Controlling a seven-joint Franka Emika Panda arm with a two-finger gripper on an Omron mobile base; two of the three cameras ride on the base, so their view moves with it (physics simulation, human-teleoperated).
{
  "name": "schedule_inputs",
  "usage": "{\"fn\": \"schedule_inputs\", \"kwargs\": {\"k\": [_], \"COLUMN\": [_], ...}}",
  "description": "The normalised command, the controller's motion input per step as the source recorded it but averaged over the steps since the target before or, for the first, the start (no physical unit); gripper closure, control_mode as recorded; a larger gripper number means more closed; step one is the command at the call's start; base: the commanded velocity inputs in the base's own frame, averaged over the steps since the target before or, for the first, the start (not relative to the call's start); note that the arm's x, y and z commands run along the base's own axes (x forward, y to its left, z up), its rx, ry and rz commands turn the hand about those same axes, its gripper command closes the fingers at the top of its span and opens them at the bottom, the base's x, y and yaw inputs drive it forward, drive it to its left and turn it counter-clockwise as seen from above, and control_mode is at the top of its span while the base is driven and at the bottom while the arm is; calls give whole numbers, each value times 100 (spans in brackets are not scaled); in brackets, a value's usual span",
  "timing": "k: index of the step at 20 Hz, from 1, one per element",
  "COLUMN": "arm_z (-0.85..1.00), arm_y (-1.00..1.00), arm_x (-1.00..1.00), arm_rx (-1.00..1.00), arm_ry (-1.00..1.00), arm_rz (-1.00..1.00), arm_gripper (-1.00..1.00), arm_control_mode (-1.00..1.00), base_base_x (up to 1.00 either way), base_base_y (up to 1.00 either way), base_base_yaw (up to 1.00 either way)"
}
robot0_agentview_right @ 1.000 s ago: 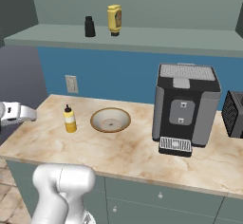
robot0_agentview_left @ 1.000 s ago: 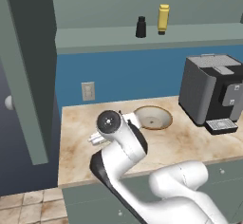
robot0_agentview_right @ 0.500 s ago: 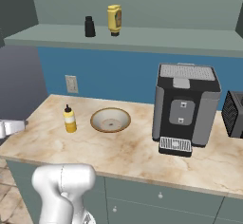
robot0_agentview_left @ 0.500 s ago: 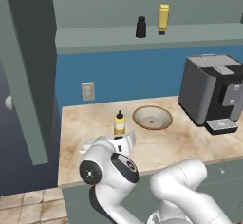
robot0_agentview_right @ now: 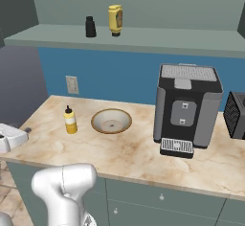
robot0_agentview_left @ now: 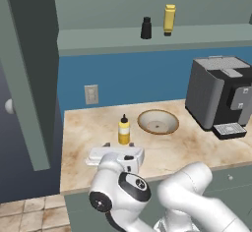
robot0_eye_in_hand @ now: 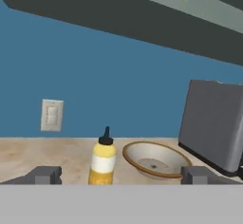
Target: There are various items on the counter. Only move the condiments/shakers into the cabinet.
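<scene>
The yellow squeeze bottle (robot0_agentview_left: 123,131) (robot0_agentview_right: 70,120) (robot0_eye_in_hand: 103,162) with white band and black nozzle stands upright on the counter (robot0_agentview_left: 197,147), left of the brown-rimmed whitish bowl (robot0_agentview_left: 157,122) (robot0_agentview_right: 111,121) (robot0_eye_in_hand: 156,160). My gripper (robot0_agentview_left: 118,146) (robot0_eye_in_hand: 122,175) hovers low over the counter's front, just short of this bottle, open, its fingertips (robot0_eye_in_hand: 45,174) spread wide with the bottle between and beyond them. The white hand (robot0_agentview_right: 12,136) pokes in at the left edge of the right base view. The black shaker (robot0_agentview_left: 146,28) (robot0_agentview_right: 90,27) and plain yellow bottle (robot0_agentview_left: 169,19) (robot0_agentview_right: 115,18) stand on the cabinet shelf (robot0_agentview_left: 206,33).
The black coffee machine (robot0_agentview_left: 221,98) (robot0_agentview_right: 187,107) (robot0_eye_in_hand: 216,123) stands right of the bowl. The tall cabinet door (robot0_agentview_left: 29,69) hangs open at the left. A wall outlet (robot0_agentview_left: 91,94) sits behind the bottle. Drawers (robot0_agentview_right: 162,201) run below the counter.
The arm has folded down and the hand has dropped from above the counter to counter level, now pointing at the squeeze bottle. Bottle, bowl and shelf items have not moved.
</scene>
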Motion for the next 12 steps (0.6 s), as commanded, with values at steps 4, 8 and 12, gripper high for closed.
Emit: {"fn": "schedule_inputs", "kwargs": {"k": [4,8,12], "arm_z": [0,0,-5], "arm_y": [-34,-31,-9], "arm_x": [0,15,36], "arm_rx": [20,9,0], "arm_ry": [-4,0,0], "arm_rz": [-7,-4,0], "arm_gripper": [-100,-100,-100], "arm_control_mode": [-100,-100,-100], "base_base_x": [0,0,0], "base_base_y": [0,0,0], "base_base_yaw": [0,0,0]}}
